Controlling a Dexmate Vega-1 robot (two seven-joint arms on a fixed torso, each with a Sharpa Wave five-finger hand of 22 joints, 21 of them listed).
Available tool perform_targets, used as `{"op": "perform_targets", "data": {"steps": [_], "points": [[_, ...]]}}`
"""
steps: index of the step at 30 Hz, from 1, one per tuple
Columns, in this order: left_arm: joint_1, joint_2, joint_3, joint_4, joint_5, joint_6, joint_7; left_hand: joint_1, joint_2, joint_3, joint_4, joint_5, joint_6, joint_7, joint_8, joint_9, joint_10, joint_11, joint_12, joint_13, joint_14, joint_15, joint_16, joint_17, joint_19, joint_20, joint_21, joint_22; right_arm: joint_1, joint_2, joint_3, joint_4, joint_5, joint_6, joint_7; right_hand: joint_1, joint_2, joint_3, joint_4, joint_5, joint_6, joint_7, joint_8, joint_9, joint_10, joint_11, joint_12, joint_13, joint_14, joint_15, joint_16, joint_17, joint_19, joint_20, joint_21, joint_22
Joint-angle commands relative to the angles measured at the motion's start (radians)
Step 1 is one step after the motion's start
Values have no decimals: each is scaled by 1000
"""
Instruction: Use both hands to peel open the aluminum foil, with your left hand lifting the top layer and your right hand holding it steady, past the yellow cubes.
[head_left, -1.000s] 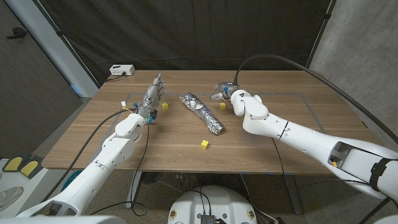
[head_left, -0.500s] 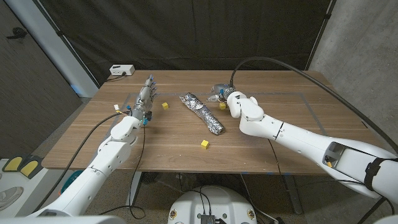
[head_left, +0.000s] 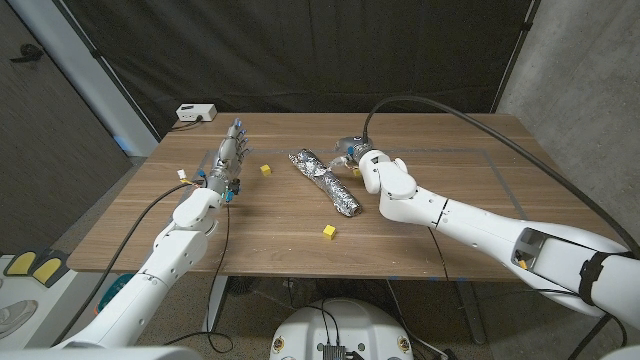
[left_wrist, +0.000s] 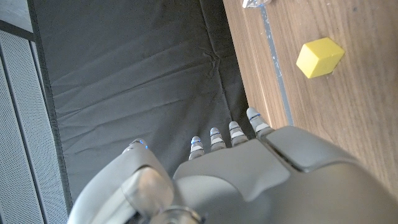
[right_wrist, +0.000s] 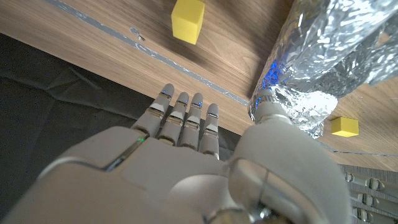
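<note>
Wooden and brown, the table (head_left: 420, 215) carries everything I am working with, and a black curtain (head_left: 300, 50) hangs behind its far edge. My two white arms reach in over the near edge. Near the middle of the table lies the aluminum foil (head_left: 325, 181), a crinkled silver roll set on a slant, one end toward the far side and the other toward me; it is wrapped up, no layer lifted.

My right robot hand (head_left: 352, 152) is at the far part of the roll, on its right side. In the right wrist view its fingers (right_wrist: 186, 121) are straight and close together with nothing between them, and the thumb tip (right_wrist: 266, 106) is right against the crumpled foil; I cannot tell whether it presses on it.

My left robot hand (head_left: 230, 150) is well apart from the roll, over the table's left part, fingers stretched out and holding nothing.

Yellow cubes are scattered around: one (head_left: 266, 170) between my left robot hand and the roll, one (head_left: 357, 170) just beside my right wrist, one (head_left: 328, 232) nearer me, past the roll's near end. A small white box (head_left: 196, 113) sits at the far left corner
</note>
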Motion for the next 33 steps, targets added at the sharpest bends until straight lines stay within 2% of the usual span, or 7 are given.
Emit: {"op": "perform_targets", "data": {"steps": [1,7,15,20,25,30,33], "points": [[-5,-6,-8,15,-19,-12,-36,0,-9,-3,5,2,0,1,-2,4,-3,9,-3,5,4,-1,2,5,-30,4,1,3,1,-2,-13,-13,-14,-3,39,0,-21,-9,-2,6,4,-7,-1,3,3,-3,-7,1,-2,-42,-2,3,6,3,-2,3],[-11,-7,-8,25,-26,-14,-48,-1,-10,-5,6,2,-2,2,-4,4,-3,9,-4,5,4,-1,2,5,-30,4,0,3,1,-11,-6,-25,10,17,69,-41,-92,-61,9,16,-17,-10,-10,2,-10,-2,-15,3,-16,-38,-4,7,-7,9,-12,2],[-15,-11,-11,38,-34,-29,-62,-3,-11,-8,7,2,-5,0,-7,4,-3,10,-5,5,5,0,1,5,-30,4,0,3,11,-3,-25,-21,8,16,106,-63,-120,-87,18,30,-29,-5,-12,2,-15,0,-17,4,6,-38,7,9,3,18,-10,2],[-18,-10,-10,44,-37,-32,-70,-4,-12,-9,8,2,-4,2,-7,4,-3,12,-6,5,6,0,1,5,-29,5,-1,3,16,11,-41,-5,-8,5,115,41,-45,-48,1,73,-1,-5,2,2,81,-20,14,8,180,-119,52,20,112,-21,37,16],[-21,-12,-9,52,-42,-33,-75,-5,-12,-11,9,2,-4,2,-8,4,-2,11,-6,5,6,0,1,5,-29,5,-1,3,23,28,-40,13,8,16,131,81,-15,-30,-3,78,32,-4,9,1,127,-16,26,9,255,-133,65,24,177,-27,76,29],[-24,-13,-8,56,-43,-36,-75,-6,-13,-12,9,3,-4,2,-9,4,-2,11,-6,5,6,0,1,5,-29,5,-2,3,43,63,-46,57,40,30,171,122,24,-8,-6,75,19,-6,-1,1,102,-15,11,8,229,-126,42,26,197,-44,98,42],[-24,-12,-8,56,-44,-37,-76,-7,-13,-13,10,3,-4,2,-9,4,-1,11,-6,5,6,1,0,5,-28,6,-2,3,57,77,-56,77,47,36,194,141,37,-4,-7,67,-3,-2,-10,1,71,-10,-5,8,177,-105,18,27,161,-27,92,46]]}}
